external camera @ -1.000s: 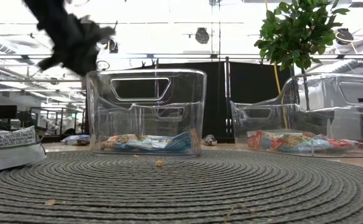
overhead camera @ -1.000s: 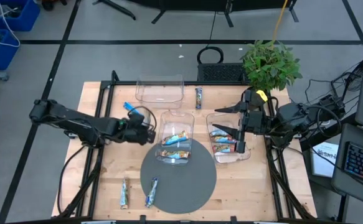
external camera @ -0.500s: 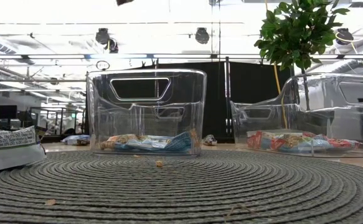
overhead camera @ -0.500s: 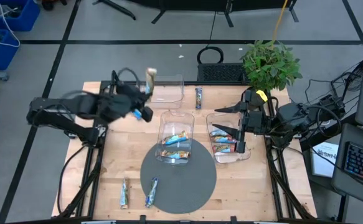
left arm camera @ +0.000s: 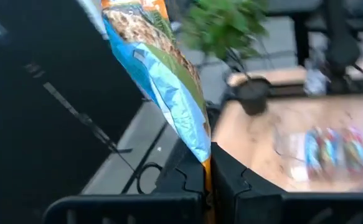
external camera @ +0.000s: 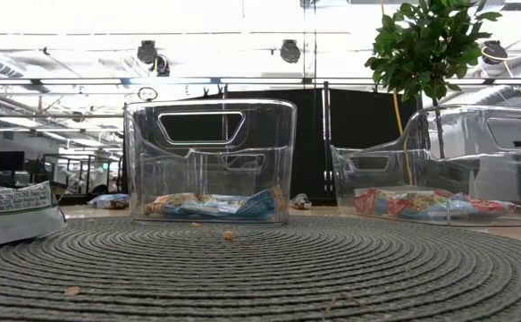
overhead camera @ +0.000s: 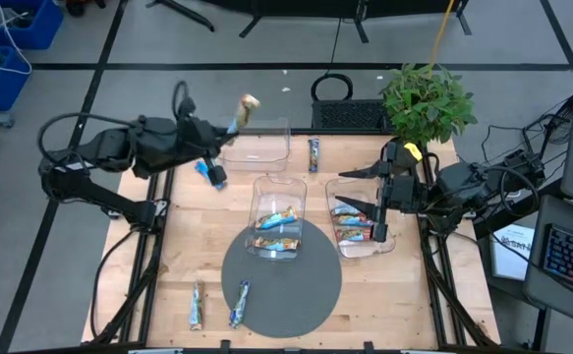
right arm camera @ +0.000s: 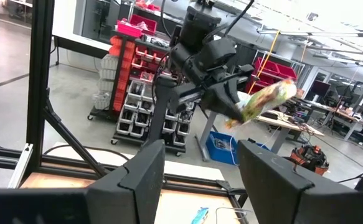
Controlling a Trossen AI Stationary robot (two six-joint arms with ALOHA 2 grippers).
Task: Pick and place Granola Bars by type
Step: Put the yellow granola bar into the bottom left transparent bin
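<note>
Left gripper (overhead camera: 229, 128) raised beside the empty clear bin (overhead camera: 254, 144), fingers clamped on a granola bar (overhead camera: 246, 104) standing up past its tips. Right gripper (overhead camera: 376, 210) parked over the right bin (overhead camera: 362, 246), fingers half open.

both arms dark, near black, built from jointed tube-like sections. black cables loop along each. right gripper (overhead camera: 377, 202): yellow patch near the wrist, long flat dark fingers (right arm camera: 141, 177).
</note>
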